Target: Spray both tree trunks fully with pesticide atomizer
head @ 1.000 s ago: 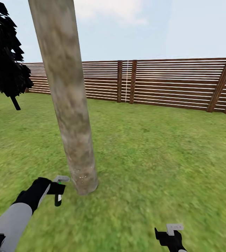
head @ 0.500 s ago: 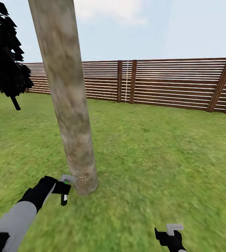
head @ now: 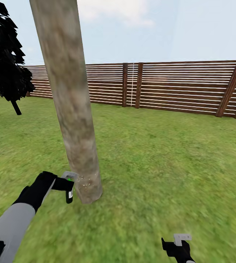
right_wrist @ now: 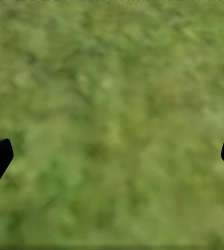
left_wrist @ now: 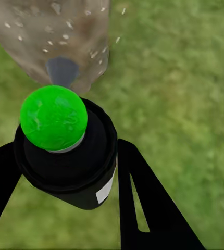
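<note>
Left hand (left_wrist: pixel 65 208) grips green-capped atomizer (left_wrist: pixel 65 151), its white label seemingly unreadable.

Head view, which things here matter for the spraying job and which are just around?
Job:
atomizer, held in the left gripper
trunk, white specks near its base

Just around:
fence
black-leaved tree
grass
right gripper, open over grass

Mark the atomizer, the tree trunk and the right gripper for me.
atomizer (left_wrist: pixel 53 117): left wrist view, on its green cap.
tree trunk (head: pixel 72 109): head view, mid-height on the bark.
right gripper (head: pixel 179 245): head view, between its fingertips at the lower edge.
</note>
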Available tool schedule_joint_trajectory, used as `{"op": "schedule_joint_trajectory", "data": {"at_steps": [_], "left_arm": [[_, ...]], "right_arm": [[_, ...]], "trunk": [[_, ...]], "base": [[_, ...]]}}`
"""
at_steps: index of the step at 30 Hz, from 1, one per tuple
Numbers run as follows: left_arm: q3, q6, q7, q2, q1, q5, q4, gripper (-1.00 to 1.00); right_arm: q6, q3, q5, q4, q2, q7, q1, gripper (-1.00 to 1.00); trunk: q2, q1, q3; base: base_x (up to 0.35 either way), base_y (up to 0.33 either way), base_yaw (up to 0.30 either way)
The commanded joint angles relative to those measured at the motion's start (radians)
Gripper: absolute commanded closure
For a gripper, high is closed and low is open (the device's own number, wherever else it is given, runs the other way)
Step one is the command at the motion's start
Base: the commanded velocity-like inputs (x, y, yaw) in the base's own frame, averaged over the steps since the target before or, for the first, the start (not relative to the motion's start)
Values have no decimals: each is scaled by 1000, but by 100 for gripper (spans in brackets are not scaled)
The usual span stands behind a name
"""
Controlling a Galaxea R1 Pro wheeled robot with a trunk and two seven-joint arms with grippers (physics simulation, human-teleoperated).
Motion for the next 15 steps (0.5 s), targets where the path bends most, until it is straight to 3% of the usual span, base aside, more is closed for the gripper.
{"op": "schedule_joint_trajectory", "data": {"at_steps": [1, 3, 5, 7, 11, 13, 15], "left_arm": [[0, 9, -1, 5, -5, -1, -15, 100], [3, 14, -1, 14, -10, -4, -24, 100], [6, 19, -1, 43, -21, -3, -26, 100], [7, 84, -2, 71, -42, 1, -27, 100], [-1, 111, -3, 65, -45, 0, -32, 100], [-6, 115, -3, 59, -41, 1, -78, 100], [-40, 137, -15, 59, -36, 2, -140, 100]], "right_arm": [[0, 0, 0, 0, 0, 0, 0, -100], [0, 0, 0, 0, 0, 0, 0, -100], [0, 0, 0, 0, 1, 0, 0, -100], [0, 0, 0, 0, 1, 0, 0, -100], [0, 0, 0, 0, 1, 0, 0, -100], [0, 0, 0, 0, 2, 0, 0, -100], [0, 0, 0, 0, 2, 0, 0, -100]], "trunk": [[0, 0, 0], [0, 0, 0], [0, 0, 0], [0, 0, 0], [0, 0, 0], [0, 0, 0], [0, 0, 0]], "base": [[0, 0, 0], [0, 0, 0], [0, 0, 0], [0, 0, 0], [0, 0, 0], [0, 0, 0], [0, 0, 0]]}}
